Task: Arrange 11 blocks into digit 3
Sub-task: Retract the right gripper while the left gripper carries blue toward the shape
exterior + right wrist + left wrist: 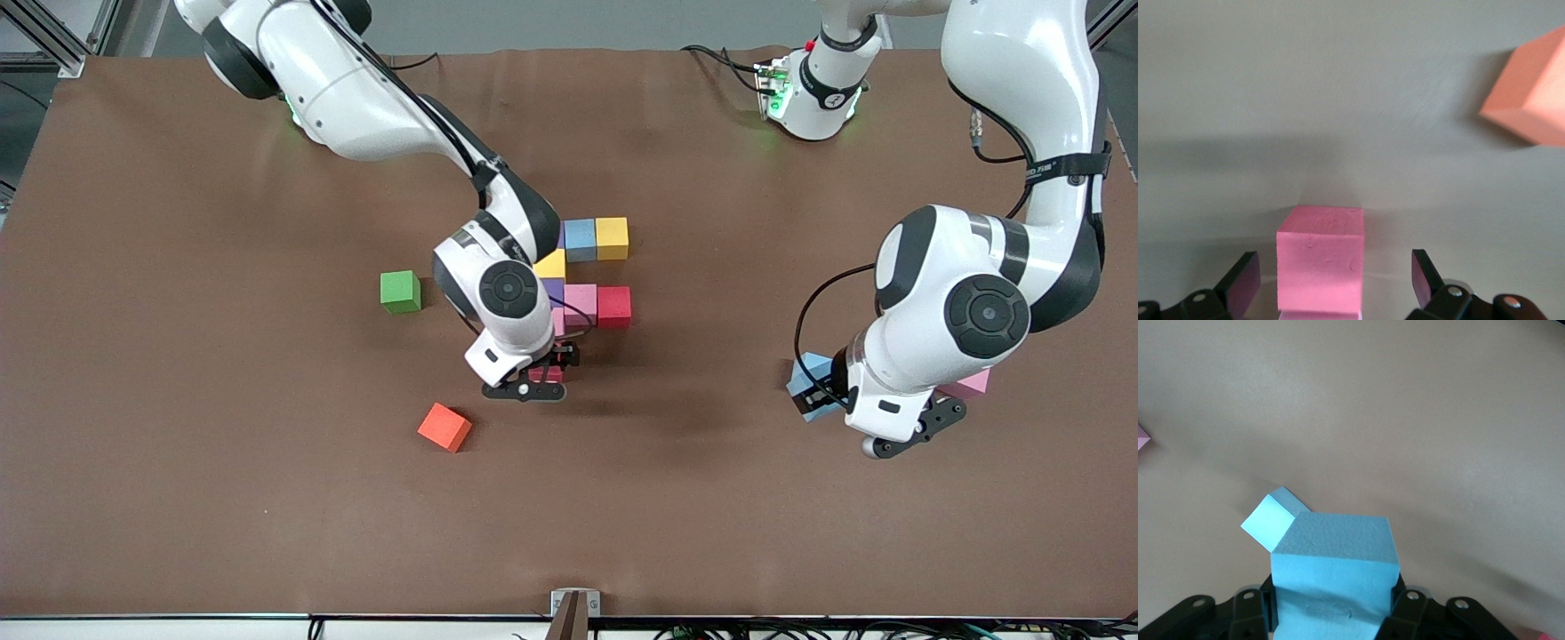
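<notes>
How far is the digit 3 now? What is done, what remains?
Partly built: several cubes already touch in the figure. The right gripper stands open around a pink cube at its nearer end. The left gripper is shut on a light blue cube; another light blue cube and a loose pink cube beside it remain.

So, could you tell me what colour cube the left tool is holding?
Light blue cube, clearest in the left wrist view.

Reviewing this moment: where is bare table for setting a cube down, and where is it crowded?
Bare: the brown table nearer the camera than the orange cube, and the stretch between the red cube and the left gripper, shut on a light blue cube. Crowded: the cube cluster around the open right gripper, over a pink cube.
</notes>
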`<state>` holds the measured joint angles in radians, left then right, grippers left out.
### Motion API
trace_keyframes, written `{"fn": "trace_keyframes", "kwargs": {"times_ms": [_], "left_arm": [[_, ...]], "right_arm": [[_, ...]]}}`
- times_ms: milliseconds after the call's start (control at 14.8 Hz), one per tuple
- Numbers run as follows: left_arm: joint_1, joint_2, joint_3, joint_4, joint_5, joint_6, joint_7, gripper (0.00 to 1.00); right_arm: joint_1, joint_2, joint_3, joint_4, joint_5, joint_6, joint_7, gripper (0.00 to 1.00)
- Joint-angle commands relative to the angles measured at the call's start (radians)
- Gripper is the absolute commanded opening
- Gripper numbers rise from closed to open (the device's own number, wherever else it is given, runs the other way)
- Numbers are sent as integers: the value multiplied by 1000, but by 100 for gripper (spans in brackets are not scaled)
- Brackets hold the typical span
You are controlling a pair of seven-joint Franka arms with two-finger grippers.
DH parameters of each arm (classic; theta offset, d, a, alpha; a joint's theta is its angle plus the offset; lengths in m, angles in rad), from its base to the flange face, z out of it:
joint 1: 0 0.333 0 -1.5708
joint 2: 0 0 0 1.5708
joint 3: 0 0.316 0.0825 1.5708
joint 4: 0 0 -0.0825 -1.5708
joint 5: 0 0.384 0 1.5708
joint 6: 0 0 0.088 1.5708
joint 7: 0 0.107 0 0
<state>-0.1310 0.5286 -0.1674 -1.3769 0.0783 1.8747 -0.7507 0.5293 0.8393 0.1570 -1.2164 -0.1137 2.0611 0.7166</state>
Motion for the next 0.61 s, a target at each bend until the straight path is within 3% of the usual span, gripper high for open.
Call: {"fn": "trace_keyframes", "kwargs": {"times_ms": [0, 270, 540], "left_arm": [[-1, -2, 2, 1, 17, -8, -54, 2], [-38, 7, 2, 4, 15, -3, -174, 2], [-94, 36, 2, 4, 12, 12, -421, 2]], "right_arm": [[-93, -109, 32, -43, 28, -108, -78, 100], [-176, -184, 21, -52, 25, -170, -75, 100], [-308, -247, 27, -51, 25, -260, -98, 100]]}}
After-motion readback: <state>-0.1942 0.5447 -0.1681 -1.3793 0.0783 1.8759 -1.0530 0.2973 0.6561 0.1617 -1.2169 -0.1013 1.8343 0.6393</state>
